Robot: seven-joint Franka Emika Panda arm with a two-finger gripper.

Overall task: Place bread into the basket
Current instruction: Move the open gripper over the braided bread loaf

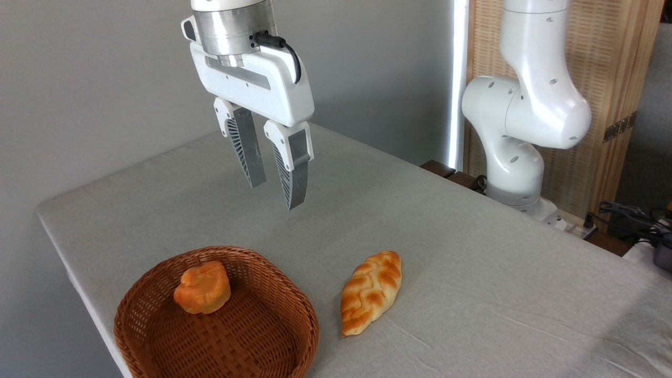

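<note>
The bread (370, 290), a braided pale-yellow loaf with golden-brown patches, lies flat on the grey table just right of the basket (273, 336). That basket is round, shallow, reddish-brown wicker at the near left corner. My gripper (275, 194) hangs well above the table, behind the basket and up-left of the bread. Its fingers are apart with nothing between them.
A small round orange bun (202, 287) sits inside the basket, toward its far side. The arm's white base (517, 157) stands at the table's far right. The table's left edge (68, 262) runs close by the basket. Cables (630, 215) lie at far right.
</note>
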